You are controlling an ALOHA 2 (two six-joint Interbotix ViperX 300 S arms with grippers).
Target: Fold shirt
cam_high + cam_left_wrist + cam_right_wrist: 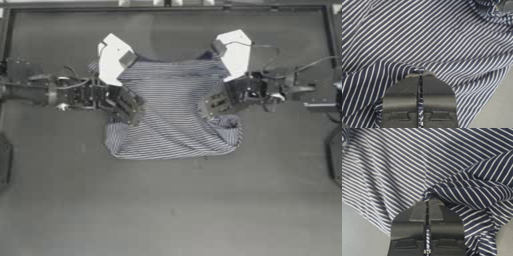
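On the far half of the dark table [167, 210], we see the striped shirt [170, 125] bunched between both arms. Our left tool [132, 111] is clenched on a fold at the shirt's left side, and our right tool [212, 107] pinches a gathered ridge of cloth at its right side.

Overhead camera looks straight down on the table [167, 210]; both wrist cameras sit close above the shirt [170, 112], shared by all views.

Shirt [170, 122] navy-white thin stripes; table [167, 210] dark grey; both grippers dark.
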